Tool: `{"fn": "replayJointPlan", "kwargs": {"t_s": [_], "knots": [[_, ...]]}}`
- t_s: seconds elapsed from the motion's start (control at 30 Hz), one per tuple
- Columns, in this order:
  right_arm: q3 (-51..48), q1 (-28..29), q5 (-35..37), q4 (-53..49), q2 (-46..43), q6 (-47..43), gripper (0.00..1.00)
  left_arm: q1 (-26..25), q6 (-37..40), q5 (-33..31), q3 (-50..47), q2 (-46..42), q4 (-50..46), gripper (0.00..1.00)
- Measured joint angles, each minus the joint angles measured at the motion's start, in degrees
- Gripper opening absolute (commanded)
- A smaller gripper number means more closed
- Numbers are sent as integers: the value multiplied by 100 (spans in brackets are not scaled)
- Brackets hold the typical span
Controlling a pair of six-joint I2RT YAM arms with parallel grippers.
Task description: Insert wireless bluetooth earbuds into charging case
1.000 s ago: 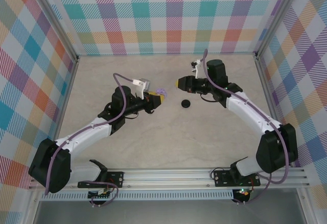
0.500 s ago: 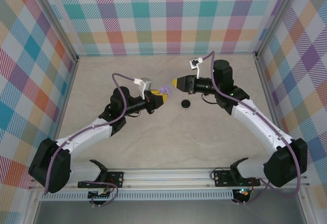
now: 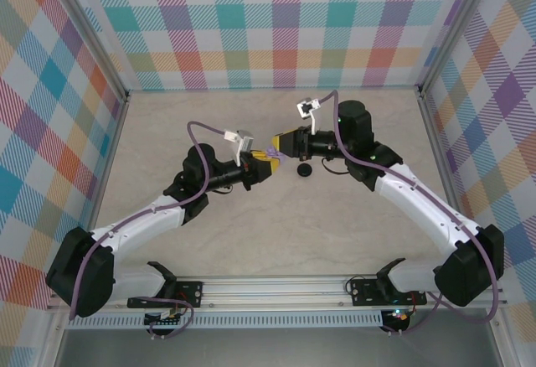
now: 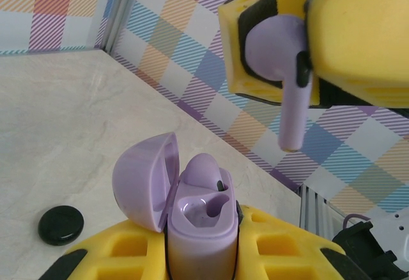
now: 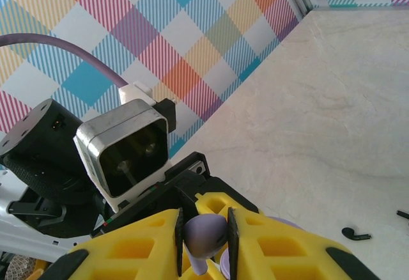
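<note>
The right end effector pinches the tiny earbud, surely light and slippery, by its head, stem free, near the open case gripped by the left end effector.

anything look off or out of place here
Nothing damaged or spilled. Two strays: two black earbuds lie loose on the table, outside any case. The left gripper holds the lilac case open with one bud seated; the right gripper holds a lilac earbud near it.
</note>
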Motion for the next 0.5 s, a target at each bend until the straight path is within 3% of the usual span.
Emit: {"fn": "replayJointPlan", "kwargs": {"t_s": [0.5], "knots": [[28, 70, 114, -234, 13, -256, 26, -20, 0, 101, 76, -210, -4, 21]]}}
